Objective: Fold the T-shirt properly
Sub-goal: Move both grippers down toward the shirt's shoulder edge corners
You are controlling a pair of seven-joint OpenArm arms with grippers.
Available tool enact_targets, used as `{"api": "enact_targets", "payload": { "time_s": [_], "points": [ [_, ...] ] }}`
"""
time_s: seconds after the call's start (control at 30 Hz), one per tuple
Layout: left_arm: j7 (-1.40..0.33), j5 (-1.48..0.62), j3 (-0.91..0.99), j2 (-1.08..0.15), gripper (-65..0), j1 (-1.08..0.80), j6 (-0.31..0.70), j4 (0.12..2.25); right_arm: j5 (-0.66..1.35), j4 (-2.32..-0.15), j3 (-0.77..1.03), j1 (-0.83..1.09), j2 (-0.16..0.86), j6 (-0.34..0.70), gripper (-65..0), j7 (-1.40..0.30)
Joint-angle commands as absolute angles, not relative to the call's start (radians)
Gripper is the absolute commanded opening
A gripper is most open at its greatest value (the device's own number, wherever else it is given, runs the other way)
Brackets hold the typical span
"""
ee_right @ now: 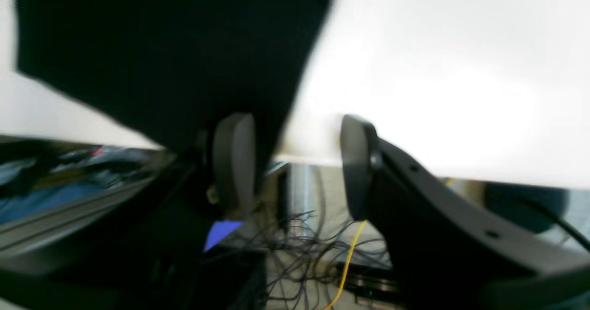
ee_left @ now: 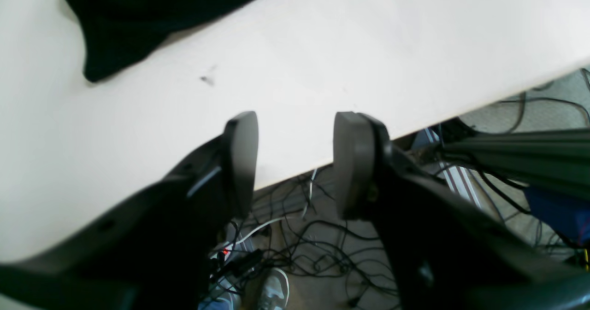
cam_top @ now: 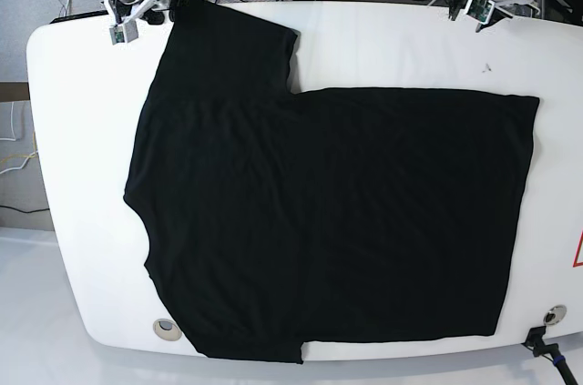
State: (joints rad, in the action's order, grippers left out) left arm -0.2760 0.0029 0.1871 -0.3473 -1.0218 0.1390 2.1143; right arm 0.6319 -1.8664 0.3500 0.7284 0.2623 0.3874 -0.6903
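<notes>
The T-shirt (cam_top: 328, 221) lies spread flat and unfolded on the worktop (cam_top: 392, 39), so folding seems unstarted; left end effector (ee_left: 295, 162) and right end effector (ee_right: 297, 162) both gape empty at the far edge.

No readable text, label, brand or number is showing anywhere. The one sign-like mark is a red triangular outline (cam_top: 577, 250) sitting on the table (cam_top: 410, 44) at its right edge, cut off by the frame, its content not legible.
</notes>
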Motion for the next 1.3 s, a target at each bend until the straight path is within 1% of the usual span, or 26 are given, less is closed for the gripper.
{"api": "enact_targets", "payload": {
  "time_s": [0.0, 0.27, 0.3, 0.63, 0.87, 0.97, 1.07, 1.13, 1.17, 1.27],
  "points": [
    [-0.256, -0.001, 0.193, -0.353, -39.5, -1.032, 0.134, 2.134, 0.65, -1.887, 0.346, 0.736, 0.266, 0.387, -36.4, -0.731],
    [-0.255, 0.0, 0.191, -0.357, -40.3, -1.015, 0.133, 2.138, 0.634, -1.878, 0.301, 0.727, 0.256, 0.39, -36.8, -0.713],
    [-0.234, -0.01, 0.195, -0.354, -39.6, -1.016, 0.141, 2.143, 0.66, -1.88, 0.312, 0.72, 0.25, 0.398, -35.7, -0.714],
    [-0.216, -0.004, 0.192, -0.36, -39.9, -0.991, 0.139, 2.146, 0.678, -1.866, 0.313, 0.674, 0.201, 0.404, -36.2, -0.808],
    [-0.214, 0.0, 0.192, -0.361, -39.7, -0.979, 0.141, 2.144, 0.68, -1.857, 0.305, 0.666, 0.192, 0.405, -36.2, -0.825],
    [-0.214, 0.002, 0.19, -0.362, -39.7, -0.974, 0.142, 2.145, 0.657, -1.858, 0.301, 0.664, 0.188, 0.403, -36.1, -0.825],
    [-0.217, -0.002, 0.192, -0.363, -39.8, -0.973, 0.139, 2.145, 0.588, -1.865, 0.303, 0.659, 0.187, 0.404, -36.4, -0.823],
    [-0.216, 0.0, 0.194, -0.37, -39.7, -0.962, 0.139, 2.143, 0.56, -1.872, 0.3, 0.658, 0.188, 0.403, -39.1, -0.821],
    [-0.22, -0.001, 0.197, -0.373, -39.5, -0.954, 0.143, 2.14, 0.554, -1.881, 0.3, 0.661, 0.189, 0.403, -41.7, -0.819],
    [-0.229, -0.001, 0.198, -0.376, -39.5, -0.938, 0.141, 2.138, 0.548, -1.892, 0.301, 0.658, 0.193, 0.405, -53.9, -0.816]
  ]
}}
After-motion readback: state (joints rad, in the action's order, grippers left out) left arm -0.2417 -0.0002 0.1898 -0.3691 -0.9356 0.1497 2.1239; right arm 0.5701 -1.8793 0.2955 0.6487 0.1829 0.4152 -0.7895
